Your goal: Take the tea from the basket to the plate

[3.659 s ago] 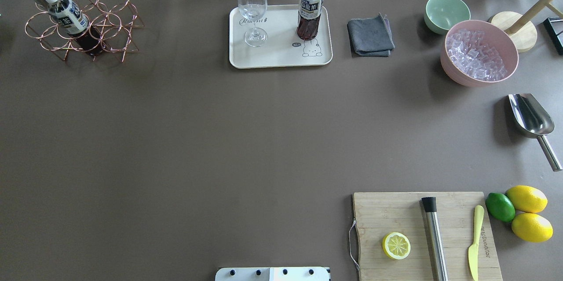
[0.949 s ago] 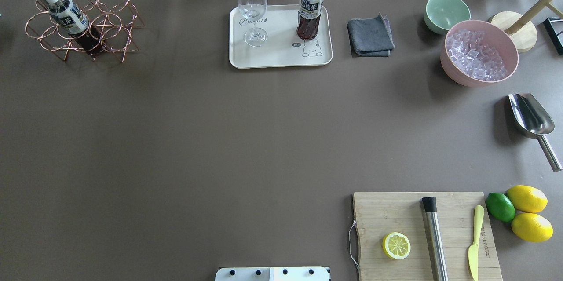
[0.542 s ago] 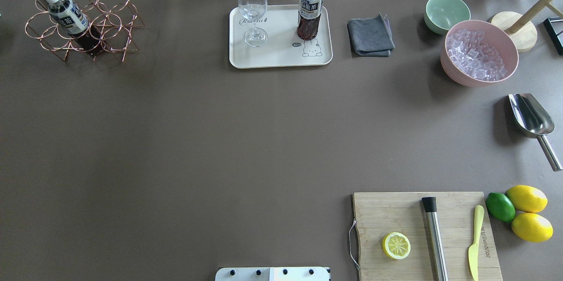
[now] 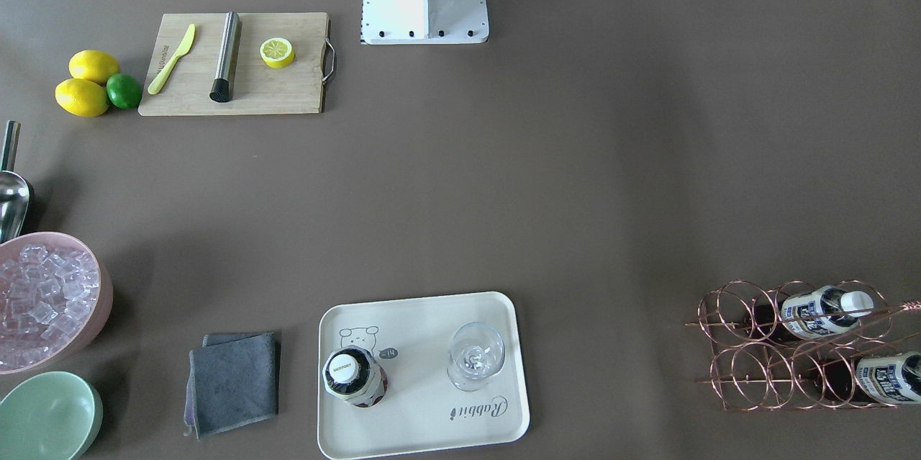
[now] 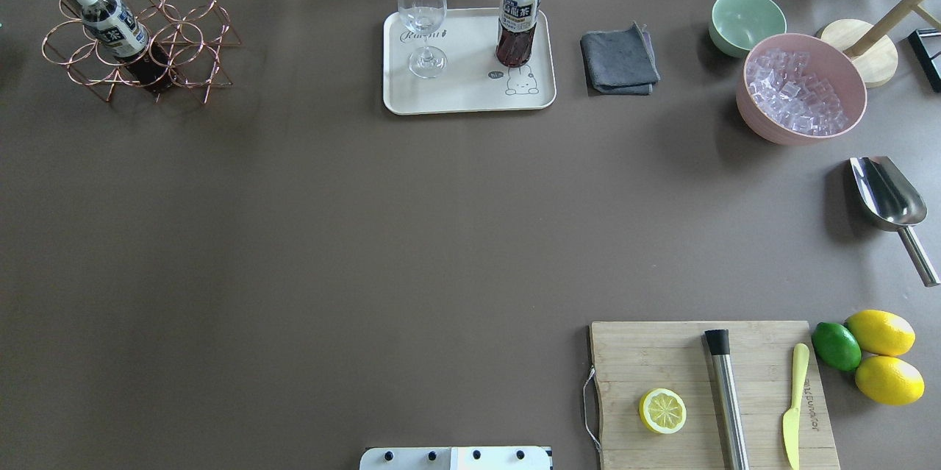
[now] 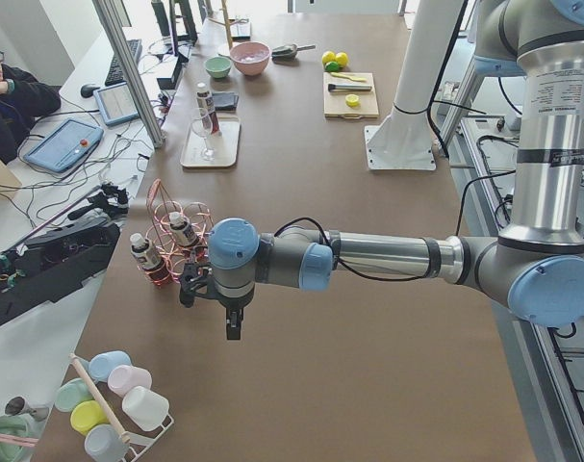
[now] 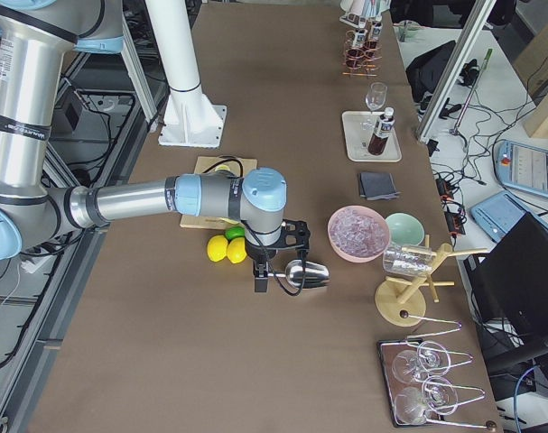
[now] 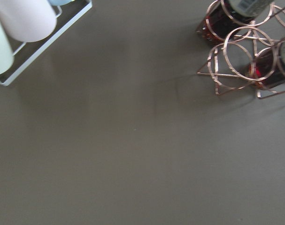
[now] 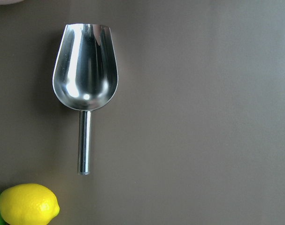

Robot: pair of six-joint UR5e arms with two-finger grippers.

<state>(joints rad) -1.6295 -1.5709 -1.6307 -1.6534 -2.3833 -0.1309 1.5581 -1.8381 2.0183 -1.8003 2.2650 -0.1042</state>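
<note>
Table [image 6: 368,318]: tea [image 6: 203,99] far from left end effector [image 6: 233,329]

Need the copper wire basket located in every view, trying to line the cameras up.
Front-facing: lower right, right of the plate.
Overhead: top left corner, left of the plate.
Exterior left: centre left, nearer the camera than the plate.
Exterior right: small, top centre, beyond the plate.
Left wrist: top right corner, partly cut off.
Right wrist: not in it.
Shared landmark: the cream plate, visible in all four exterior views.
</note>
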